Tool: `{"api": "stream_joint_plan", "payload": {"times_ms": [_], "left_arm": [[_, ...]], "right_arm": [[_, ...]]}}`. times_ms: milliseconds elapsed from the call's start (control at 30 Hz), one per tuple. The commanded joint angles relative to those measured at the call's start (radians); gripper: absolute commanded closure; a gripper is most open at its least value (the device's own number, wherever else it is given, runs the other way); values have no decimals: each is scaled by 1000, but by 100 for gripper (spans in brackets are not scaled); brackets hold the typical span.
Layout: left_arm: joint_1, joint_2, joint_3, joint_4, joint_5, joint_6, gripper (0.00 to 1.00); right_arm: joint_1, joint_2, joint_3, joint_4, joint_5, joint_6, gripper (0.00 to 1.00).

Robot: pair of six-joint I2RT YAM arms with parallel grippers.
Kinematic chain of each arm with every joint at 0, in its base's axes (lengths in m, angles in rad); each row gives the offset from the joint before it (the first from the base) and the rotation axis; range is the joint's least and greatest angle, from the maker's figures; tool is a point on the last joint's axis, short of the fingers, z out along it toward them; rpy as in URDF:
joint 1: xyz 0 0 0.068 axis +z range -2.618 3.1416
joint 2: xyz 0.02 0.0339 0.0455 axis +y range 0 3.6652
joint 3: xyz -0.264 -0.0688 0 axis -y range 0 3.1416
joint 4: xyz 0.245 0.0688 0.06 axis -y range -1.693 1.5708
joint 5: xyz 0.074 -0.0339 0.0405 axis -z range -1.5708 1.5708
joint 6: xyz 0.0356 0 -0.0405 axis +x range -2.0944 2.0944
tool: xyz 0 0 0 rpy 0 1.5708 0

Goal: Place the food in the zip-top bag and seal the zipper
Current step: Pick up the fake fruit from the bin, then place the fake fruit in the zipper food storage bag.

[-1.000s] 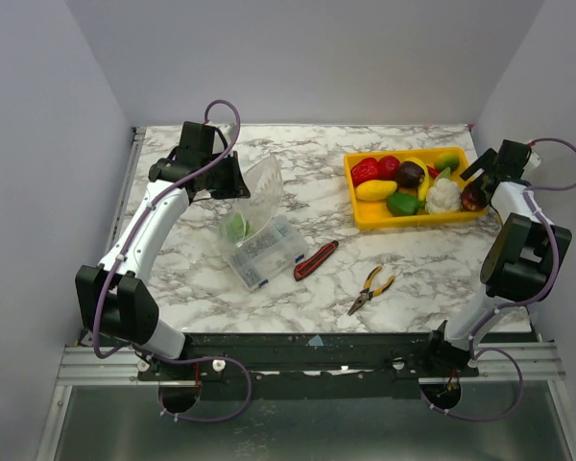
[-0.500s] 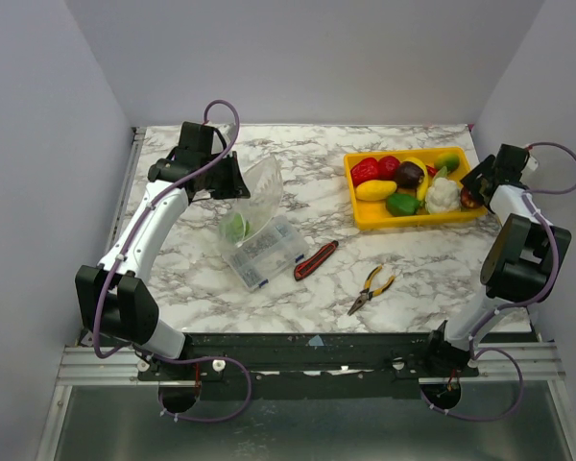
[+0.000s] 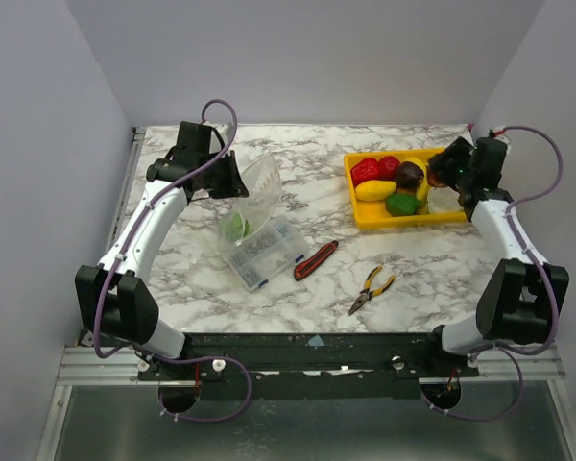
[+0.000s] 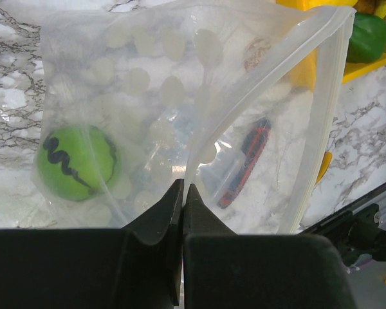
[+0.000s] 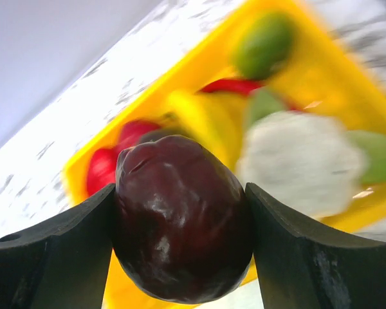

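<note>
— How did your jaws stand?

— My left jaws were clenched flat on a fold of the zip-top bag (image 4: 180,96), with no gap between them. My right jaws were spread wide, gripping a dark maroon piece (image 5: 180,225) on both sides.

— Where was that, relative to the yellow tray (image 3: 365,219)?

— The maroon piece hung above the tray's right end. The bag stood upright, well left of the tray, with a green piece (image 4: 77,161) low inside it.

— Anything hard to make out?

— The cauliflower (image 5: 296,161) and other food in the tray were blurred behind my right jaws. The zipper (image 4: 326,96) showed only along one edge.
</note>
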Motion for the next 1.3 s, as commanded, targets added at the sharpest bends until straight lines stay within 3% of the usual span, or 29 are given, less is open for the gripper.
{"api": "stream_joint_plan", "payload": {"times_ms": [0,333,533,667,800,867,1000,1067,1167,1267], "left_arm": [[11,-12,-7,13,21,2,100],[16,-34,-19,23,18,9,100],[17,-40,-21,25,15,10,100],[17,-49,-29,32,18,6,100],[17,-53,-30,35,19,4,100],[17,-56,-32,35,18,4,100],[17,-55,-31,37,19,3,100],[17,-53,-31,37,21,3,100],[17,-52,-33,37,21,3,100],[17,-50,-32,38,22,1,100]], "right_arm": [[198,-66,-35,54,-62,23,100],[787,-81,-2,324,-66,-37,100],[987,8,80,423,-50,-131,99],[1022,110,185,373,-23,-123,87],[1050,175,242,348,44,-128,69],[1056,199,267,323,88,-133,59],[1060,239,318,261,189,-130,27],[1061,257,348,229,217,-128,18],[1064,267,373,204,228,-125,8],[1065,267,382,196,223,-122,5]]}}
